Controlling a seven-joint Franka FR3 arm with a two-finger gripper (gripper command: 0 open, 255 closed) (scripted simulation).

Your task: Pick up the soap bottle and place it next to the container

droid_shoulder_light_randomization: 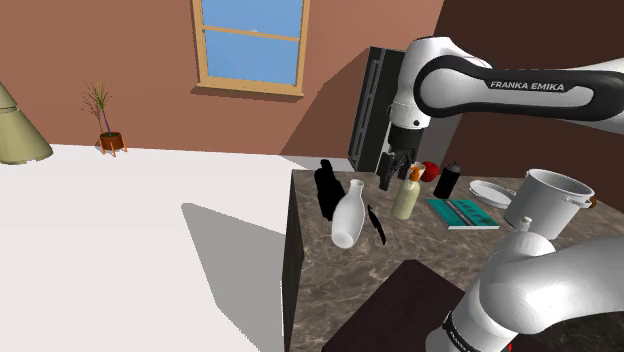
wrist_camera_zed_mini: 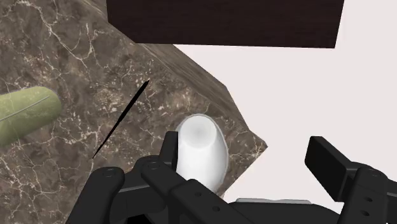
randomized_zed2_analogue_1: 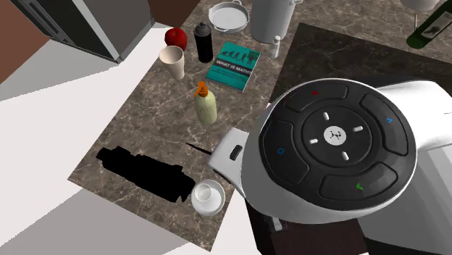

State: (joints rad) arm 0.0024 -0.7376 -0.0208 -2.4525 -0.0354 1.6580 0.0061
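The soap bottle (droid_shoulder_light_randomization: 406, 194) is olive-cream with an orange cap and stands upright on the dark marble counter (droid_shoulder_light_randomization: 330, 290). It also shows in the second exterior view (randomized_zed2_analogue_1: 206, 107) and beside the gripper in the wrist view (wrist_camera_zed_mini: 25, 114). A white narrow-necked container (droid_shoulder_light_randomization: 347, 216) stands near the counter's edge (randomized_zed2_analogue_1: 208, 197). My black gripper (droid_shoulder_light_randomization: 391, 166) hangs above the counter just to the shoulder view's left of the soap bottle's cap. In the wrist view the gripper (wrist_camera_zed_mini: 248, 151) is open, and the white container (wrist_camera_zed_mini: 201, 153) lies below it near one finger, untouched.
Behind the soap bottle stand a black bottle (droid_shoulder_light_randomization: 446, 180), a red apple (randomized_zed2_analogue_1: 174, 35), a cream cup (randomized_zed2_analogue_1: 172, 61), a white bowl (droid_shoulder_light_randomization: 491, 191), a teal book (droid_shoulder_light_randomization: 462, 212) and a steel pot (droid_shoulder_light_randomization: 548, 201). A flat black shape (randomized_zed2_analogue_1: 145, 171) lies by the white container. The counter drops off to white floor.
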